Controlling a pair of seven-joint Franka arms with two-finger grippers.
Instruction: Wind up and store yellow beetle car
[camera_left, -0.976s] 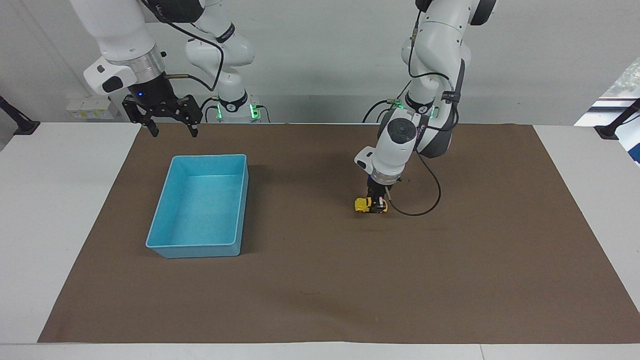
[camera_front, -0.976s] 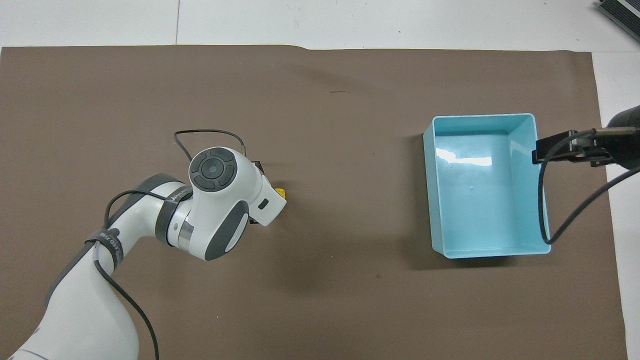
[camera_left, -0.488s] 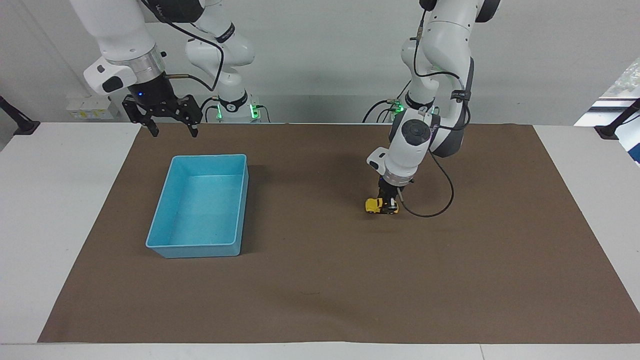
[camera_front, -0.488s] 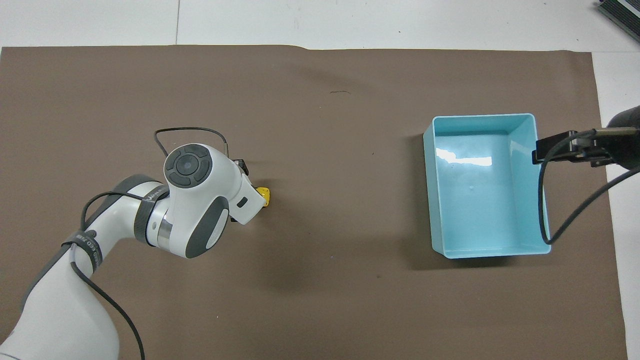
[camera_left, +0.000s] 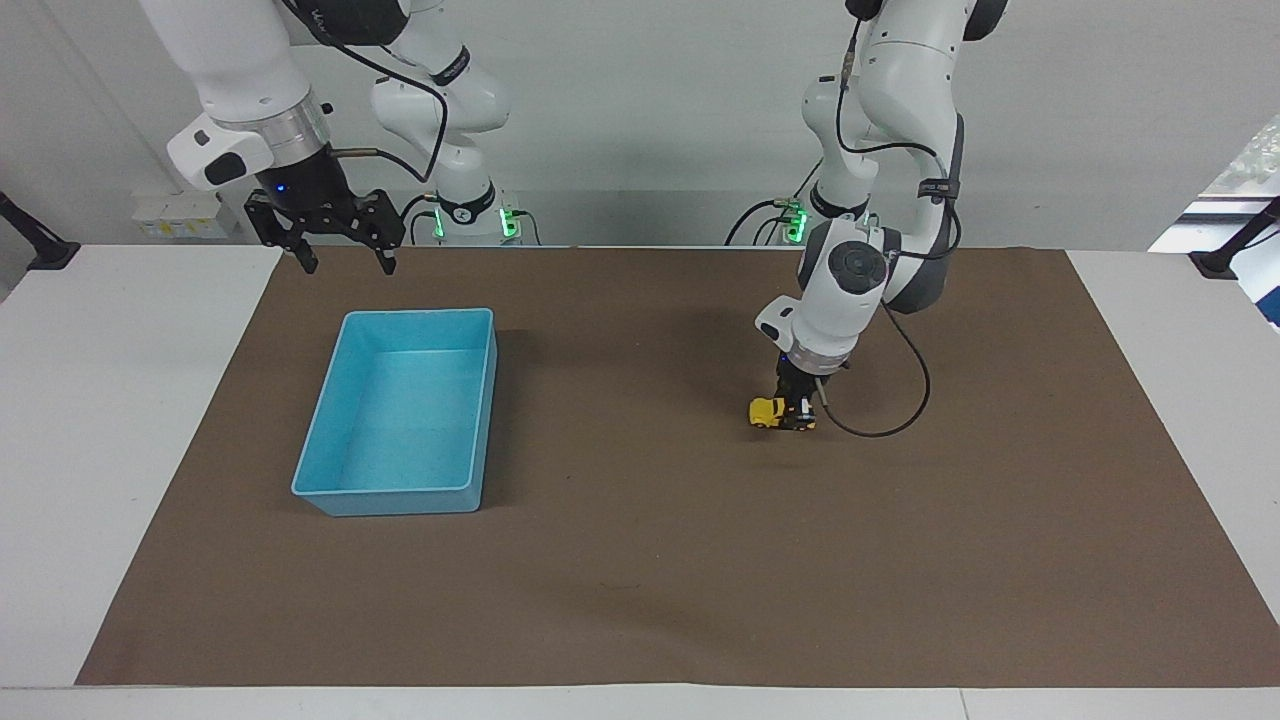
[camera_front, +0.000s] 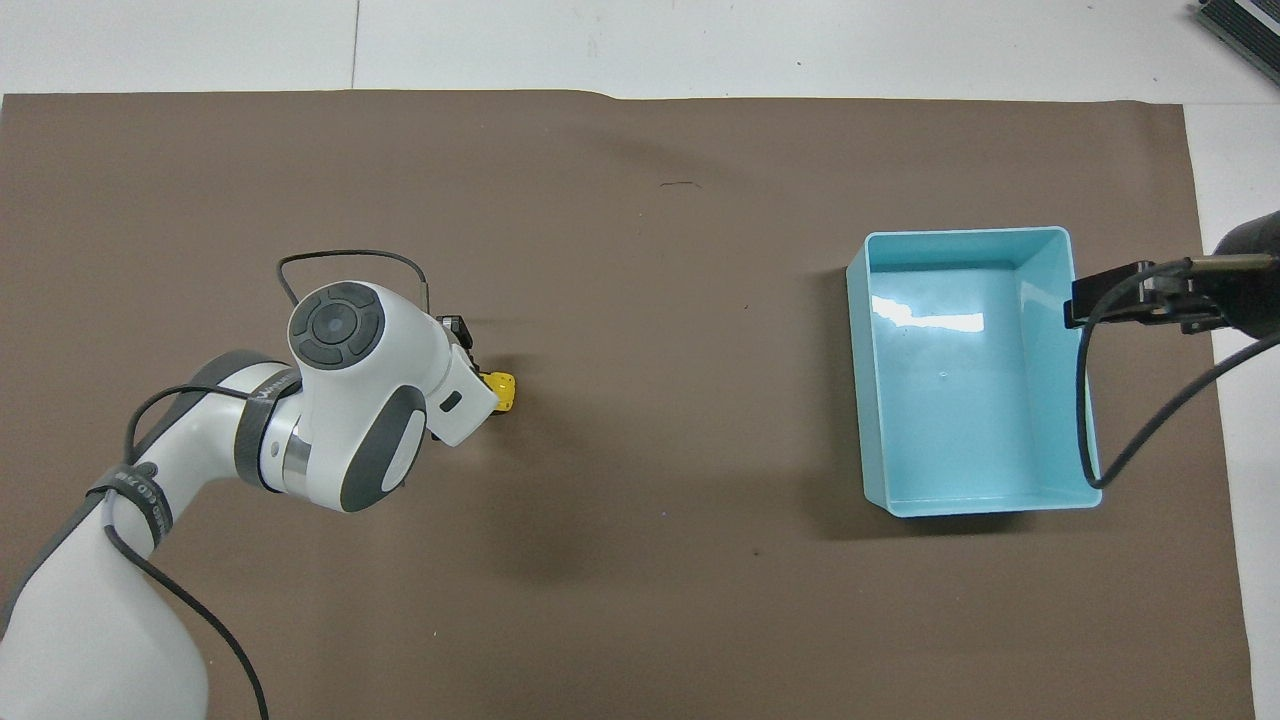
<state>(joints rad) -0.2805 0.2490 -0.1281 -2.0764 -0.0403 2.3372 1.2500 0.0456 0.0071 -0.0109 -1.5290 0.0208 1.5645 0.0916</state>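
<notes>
Wind-up step judged in hand: yellow beetle car (camera_left: 775, 412) was clamped on mat, frame centre-right, by left gripper (camera_left: 797, 408); right gripper (camera_left: 340, 262), spread, waited upper-left; release on mat required next.

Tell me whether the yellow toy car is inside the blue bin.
No, the yellow toy car sits on the brown mat, apart from the empty blue bin.

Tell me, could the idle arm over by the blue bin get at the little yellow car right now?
Probably not easily: the left gripper is shut on the yellow beetle car, covering it from above. The right gripper waits, open, by the blue bin.
</notes>
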